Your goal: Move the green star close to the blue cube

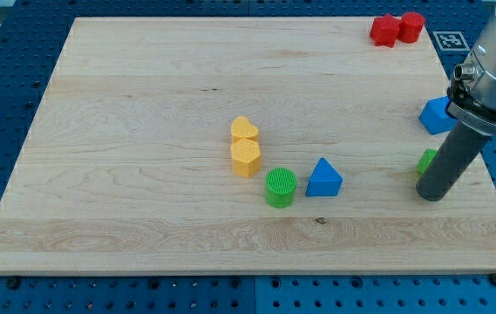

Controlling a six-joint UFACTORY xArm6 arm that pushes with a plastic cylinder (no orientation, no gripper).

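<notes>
The green star (426, 160) lies near the board's right edge, mostly hidden behind my rod; only a small green part shows at the rod's left side. The blue cube (436, 115) sits just above it toward the view's top, partly covered by the arm. My tip (432, 197) rests on the board directly below the green star, touching or nearly touching it.
A green cylinder (280, 187) and a blue triangular block (323, 178) sit mid-board. A yellow heart block and a yellow hexagon block stand left of them. Two red blocks (385, 30) (411, 26) sit at the top right corner. The wooden board's right edge (492, 187) is close to my tip.
</notes>
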